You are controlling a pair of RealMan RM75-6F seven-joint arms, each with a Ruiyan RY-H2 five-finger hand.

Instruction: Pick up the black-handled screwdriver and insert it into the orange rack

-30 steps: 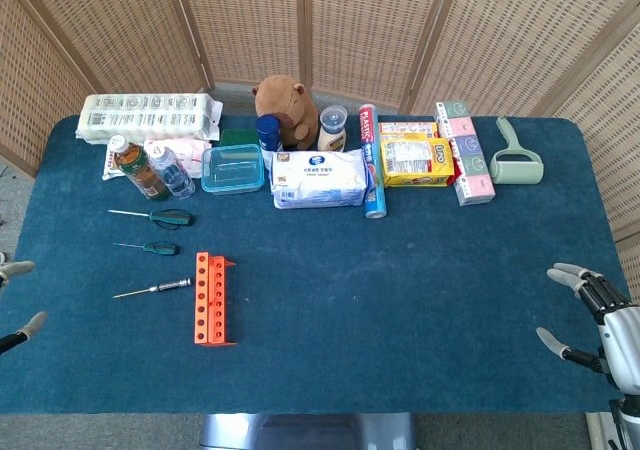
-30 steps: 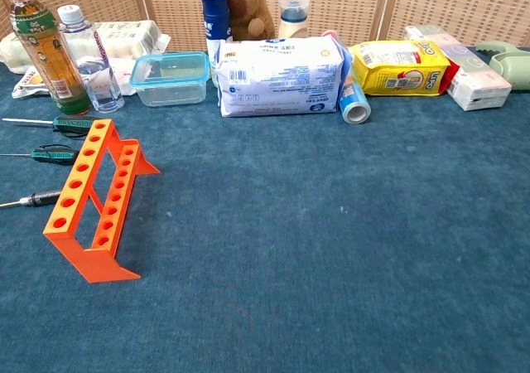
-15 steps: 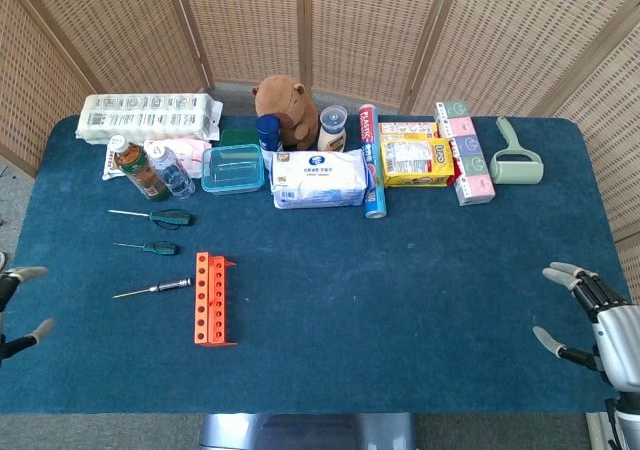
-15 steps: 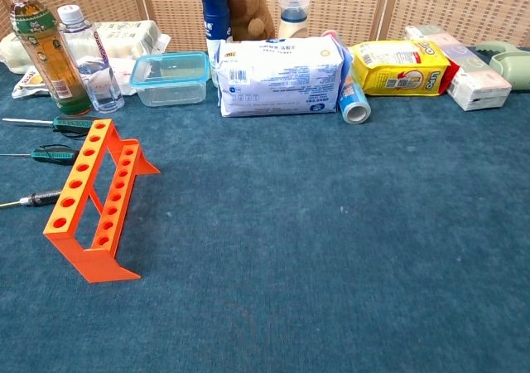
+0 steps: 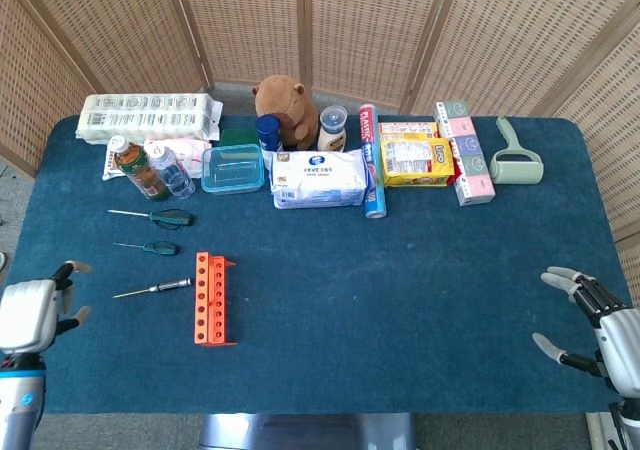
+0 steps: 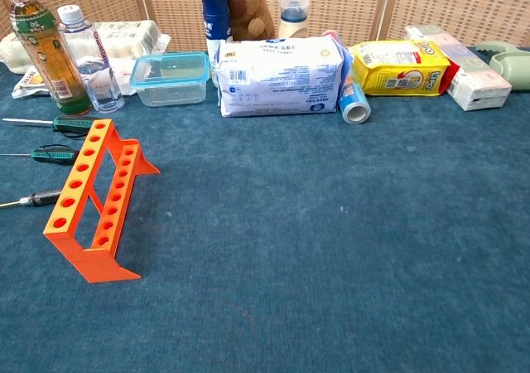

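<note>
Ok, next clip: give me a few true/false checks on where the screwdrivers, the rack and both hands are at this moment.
1. The black-handled screwdriver lies on the table left of the orange rack. True.
2. The rack already holds a screwdriver. False: its holes are empty in the chest view.
3. The left hand grips the black-handled screwdriver. False: it hovers at the table's left edge, apart from it, holding nothing.
4. The right hand is at the table's right edge with fingers spread, holding nothing. True.
5. Two green-handled screwdrivers lie beyond the black-handled one. True.
</note>
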